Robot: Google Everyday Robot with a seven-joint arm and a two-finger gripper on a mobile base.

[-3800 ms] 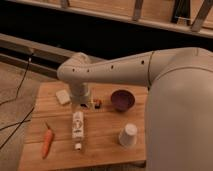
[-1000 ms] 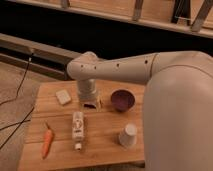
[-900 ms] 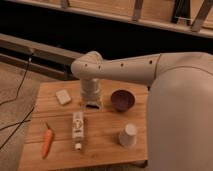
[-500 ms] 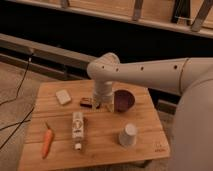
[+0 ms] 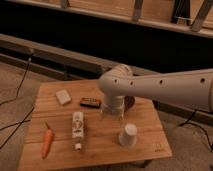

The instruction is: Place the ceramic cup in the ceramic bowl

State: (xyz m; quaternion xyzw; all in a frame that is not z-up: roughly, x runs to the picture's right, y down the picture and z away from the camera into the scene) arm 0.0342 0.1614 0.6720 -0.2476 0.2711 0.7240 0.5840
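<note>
A wooden table (image 5: pixel 100 147) carries an orange carrot (image 5: pixel 46 142) at its near left. To the carrot's right lies a white labelled bottle (image 5: pixel 77 126), its cap pointing to the near edge. A pale block (image 5: pixel 63 96) sits far left, with a small dark packet (image 5: pixel 90 102) to its right. A black cable (image 5: pixel 20 82) trails over the floor on the left.

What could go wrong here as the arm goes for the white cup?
The pincer hangs open over the table, behind the ceramic cup. The cup stands near the table's front edge; a nudge might tip it off. The arm hides most of the ceramic bowl, so the drop could miss. The lying bottle beside the pincer could get bumped.
</note>
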